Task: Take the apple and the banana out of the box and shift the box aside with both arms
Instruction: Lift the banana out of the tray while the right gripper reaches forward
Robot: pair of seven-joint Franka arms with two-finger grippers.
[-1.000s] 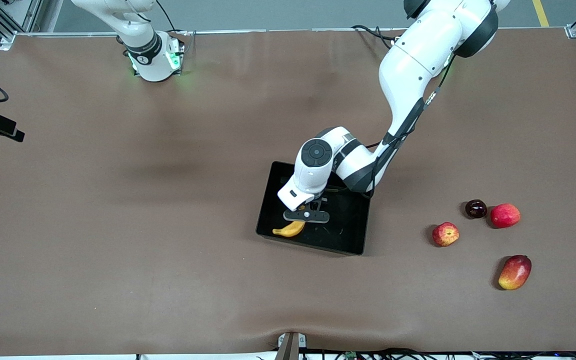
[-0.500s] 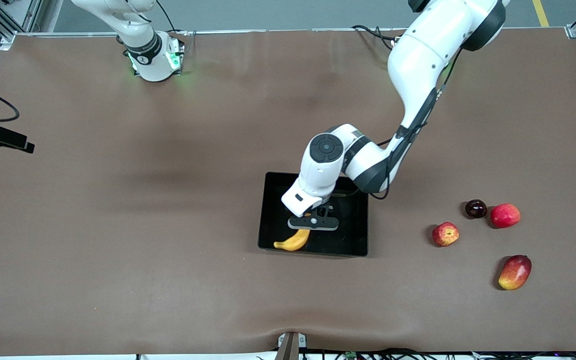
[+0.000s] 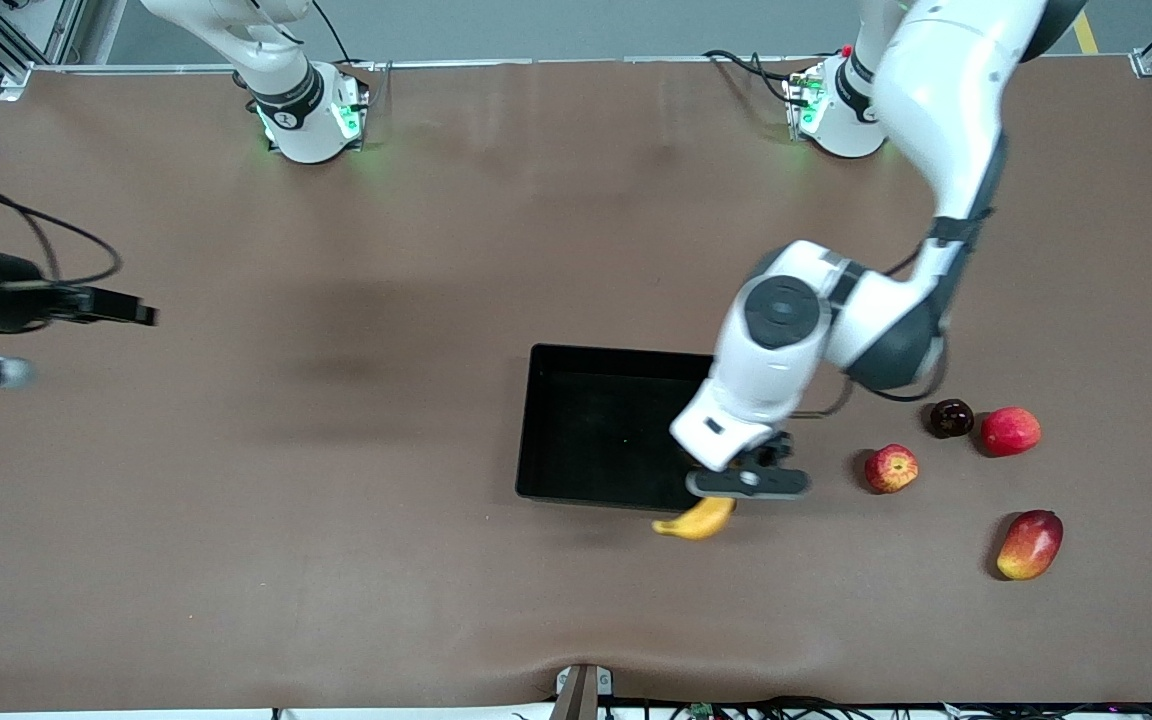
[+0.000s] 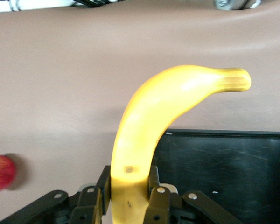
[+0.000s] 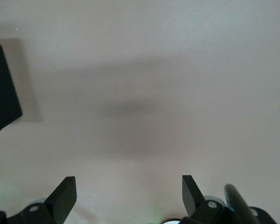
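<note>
Left pincer (image 3: 748, 484) was up in the air over the corner of the box (image 3: 576, 425) that lies nearest the front camera toward the left arm's end, fingers (image 4: 151, 179) pinching the banana (image 3: 696, 520) by one end. In the left wrist view the banana (image 4: 154, 121) stood clamped between the two fingers, its free tip curving out over the box wall (image 4: 224, 135) and the brown tabletop (image 4: 60, 93).

The box sat near the middle of the tabletop (image 3: 336, 500), its glossy inside showing nothing in it.

Small red apple with yellowish streaks (image 3: 891, 468) lay on the tabletop, toward the left arm's end from the box and apart from it; its edge showed in the left wrist view (image 4: 0, 172). Farther from the front camera than that apple: a dark round fruit (image 3: 951, 418) and, just beside it, a red fruit (image 3: 1011, 431). Nearer the camera: a red-and-yellow mango (image 3: 1029, 544), lying apart from the others.

Right pincer (image 5: 129, 193) was at the right arm's end of the tabletop, fingers spread wide, holding nothing, over bare tabletop. One corner of the box (image 5: 2, 93) showed in the right wrist view.
</note>
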